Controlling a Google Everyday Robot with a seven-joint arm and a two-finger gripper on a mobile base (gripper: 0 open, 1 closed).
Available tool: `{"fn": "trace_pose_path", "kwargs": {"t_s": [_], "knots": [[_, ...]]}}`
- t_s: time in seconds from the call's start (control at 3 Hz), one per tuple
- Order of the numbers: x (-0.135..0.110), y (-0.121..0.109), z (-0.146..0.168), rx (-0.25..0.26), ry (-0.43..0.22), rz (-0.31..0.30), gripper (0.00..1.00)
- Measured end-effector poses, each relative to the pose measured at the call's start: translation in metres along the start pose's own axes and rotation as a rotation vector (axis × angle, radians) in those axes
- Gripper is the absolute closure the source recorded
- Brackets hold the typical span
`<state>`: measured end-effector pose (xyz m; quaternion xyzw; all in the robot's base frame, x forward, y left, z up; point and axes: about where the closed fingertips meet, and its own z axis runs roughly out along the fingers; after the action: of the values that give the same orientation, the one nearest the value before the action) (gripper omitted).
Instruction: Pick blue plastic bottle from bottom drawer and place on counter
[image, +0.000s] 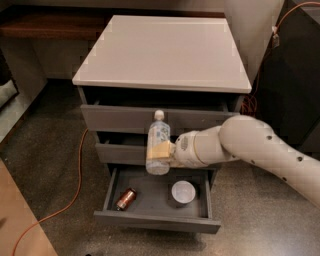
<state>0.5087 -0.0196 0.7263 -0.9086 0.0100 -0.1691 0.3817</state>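
The hand (161, 153) clamps the blue plastic bottle (160, 131) upright over the open bottom drawer (155, 220), below the bench (165, 50) edge. Its label is unreadable.

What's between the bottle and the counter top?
Nothing visible. The hand holds the blue plastic bottle upright in front of the upper drawer fronts, below the counter's front edge; it probably only has to rise past that edge.

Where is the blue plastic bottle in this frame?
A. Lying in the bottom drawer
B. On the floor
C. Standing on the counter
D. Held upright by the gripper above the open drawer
D: the gripper grips the blue plastic bottle upright in front of the upper drawer fronts, above the open bottom drawer holding the copper-red can and white bowl.
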Motion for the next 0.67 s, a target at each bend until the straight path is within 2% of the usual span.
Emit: {"fn": "trace_pose_path", "kwargs": {"t_s": [0.33,0.67], "knots": [[0.007,-0.008,-0.018,-0.005,0.011,-0.027,1.00],[0.014,-0.016,-0.034,0.033,0.030,-0.032,1.00]]}}
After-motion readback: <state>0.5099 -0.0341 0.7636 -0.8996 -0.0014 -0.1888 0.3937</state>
